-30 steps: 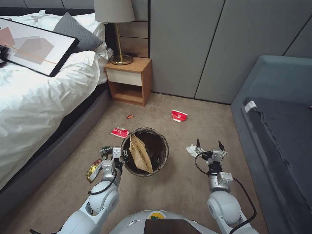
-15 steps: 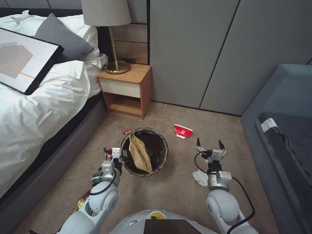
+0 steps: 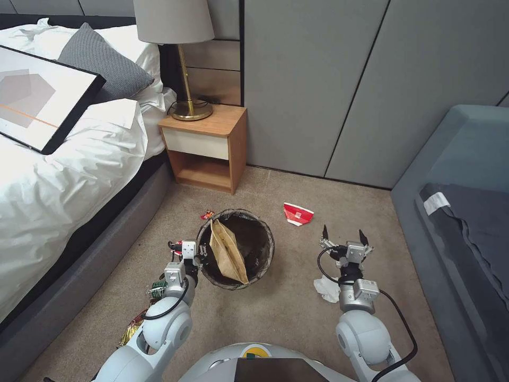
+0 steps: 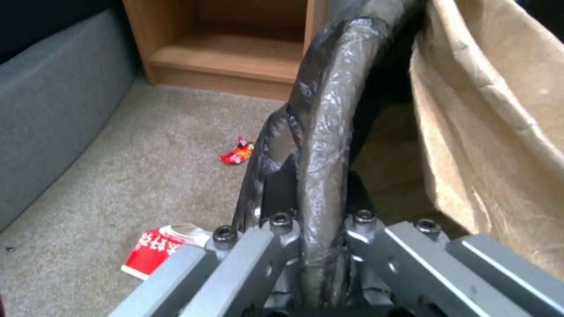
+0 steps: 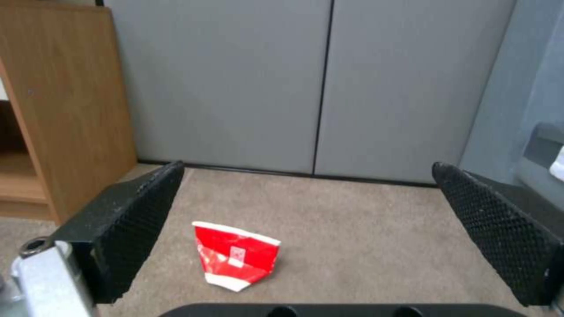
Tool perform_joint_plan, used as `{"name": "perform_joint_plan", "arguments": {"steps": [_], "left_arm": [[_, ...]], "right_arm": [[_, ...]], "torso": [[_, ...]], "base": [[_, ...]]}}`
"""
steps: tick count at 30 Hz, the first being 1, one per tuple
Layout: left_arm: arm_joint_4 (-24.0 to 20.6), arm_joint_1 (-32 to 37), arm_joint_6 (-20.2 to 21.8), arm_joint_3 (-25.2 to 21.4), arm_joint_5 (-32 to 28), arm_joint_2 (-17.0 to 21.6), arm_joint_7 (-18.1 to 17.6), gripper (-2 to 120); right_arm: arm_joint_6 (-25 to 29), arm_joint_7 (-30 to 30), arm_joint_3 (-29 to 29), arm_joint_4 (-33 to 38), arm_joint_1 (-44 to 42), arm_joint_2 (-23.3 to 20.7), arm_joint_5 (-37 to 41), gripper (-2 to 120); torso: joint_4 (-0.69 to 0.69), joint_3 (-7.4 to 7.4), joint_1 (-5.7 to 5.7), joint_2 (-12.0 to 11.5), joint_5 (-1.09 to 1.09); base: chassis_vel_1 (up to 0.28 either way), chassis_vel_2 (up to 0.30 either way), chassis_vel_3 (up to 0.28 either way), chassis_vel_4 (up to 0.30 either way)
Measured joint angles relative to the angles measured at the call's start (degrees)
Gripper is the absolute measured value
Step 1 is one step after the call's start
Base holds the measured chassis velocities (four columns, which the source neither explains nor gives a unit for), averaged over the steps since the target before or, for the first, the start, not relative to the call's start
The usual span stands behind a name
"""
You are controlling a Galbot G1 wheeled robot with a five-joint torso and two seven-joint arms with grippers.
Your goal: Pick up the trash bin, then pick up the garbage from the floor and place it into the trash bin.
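Note:
The trash bin [image 3: 268, 249], with its dark liner over the rim, hangs at my left gripper [image 3: 200, 256], which is shut on the near rim. In the left wrist view the left gripper [image 4: 317, 185] pinches the lined rim of the bin [image 4: 329, 110]. A flat brown paper bag [image 3: 228, 253] stands inside the bin. My right gripper [image 3: 343, 237] is open above the floor, with a crushed red paper cup [image 3: 298, 214] ahead of it. Between its wide-apart fingers, the right gripper [image 5: 308, 176] frames the cup [image 5: 238, 255]. A crumpled white tissue [image 3: 326, 288] lies beside the right forearm.
A small red wrapper [image 3: 207, 215] lies beyond the bin, a green-labelled bottle [image 3: 158, 288] and a gold wrapper [image 3: 130, 334] beside my left arm. The bed [image 3: 53, 175] is on the left, a nightstand [image 3: 207, 143] ahead, a blue sofa [image 3: 461, 212] on the right.
The whole view shifted over the last second as the camera moved. The bin stayed in my left gripper. The tissue now lies by my right forearm, the cup nearer my right gripper.

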Motion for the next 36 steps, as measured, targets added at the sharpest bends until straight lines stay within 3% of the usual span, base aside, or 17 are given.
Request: {"name": "perform_joint_plan", "arguments": {"steps": [10, 13, 17, 21, 25, 36], "left_arm": [[-0.25, 0.42, -0.24, -0.16, 0.11, 0.08, 0.1, 0], [-0.29, 0.48, -0.3, -0.23, 0.26, 0.08, 0.12, 0], [-0.29, 0.59, -0.34, -0.23, 0.34, 0.07, 0.15, 0], [-0.26, 0.62, -0.38, -0.2, 0.44, 0.04, 0.17, 0], [0.02, 0.44, -0.38, -0.12, 0.45, 0.0, 0.16, 0], [1.28, -0.8, -0.26, 1.0, 0.41, -0.3, 0.06, 0]], "right_arm": [[-1.29, 0.84, -0.05, 0.61, -0.07, -0.74, 1.7, 100], [-5.14, 2.25, -0.11, -0.59, 1.5, -3.72, 9.01, 100], [-7.53, 2.41, -0.09, -1.73, 2.43, -6.53, 13.28, 100], [-10.41, 1.74, -1.24, -6.66, 5.65, -14.04, 20.32, 100], [-11.16, 0.09, -3.15, -12.97, 9.24, -16.75, 22.6, 100], [-11.26, -4.77, -6.4, -25.35, 13.84, -16.53, 22.51, 100]], "torso": [[-0.01, 0.0, 0.0, 0.0, 0.0], [0.0, 0.01, 0.0, 0.0, 0.01], [0.0, 0.01, 0.0, 0.0, 0.01], [0.0, 0.01, 0.0, 0.0, 0.01], [0.0, 0.01, 0.0, 0.0, 0.02], [-0.01, 0.01, 0.0, 0.0, 0.0]], "base": [[0.0, 0.0, 0.0, 0.0], [0.0, 0.0, 0.0, 0.0], [0.0, 0.0, 0.0, 0.0], [0.0, 0.0, 0.0, 0.0], [0.0, 0.0, 0.0, 0.0], [0.0, 0.0, 0.0, 0.0]]}}
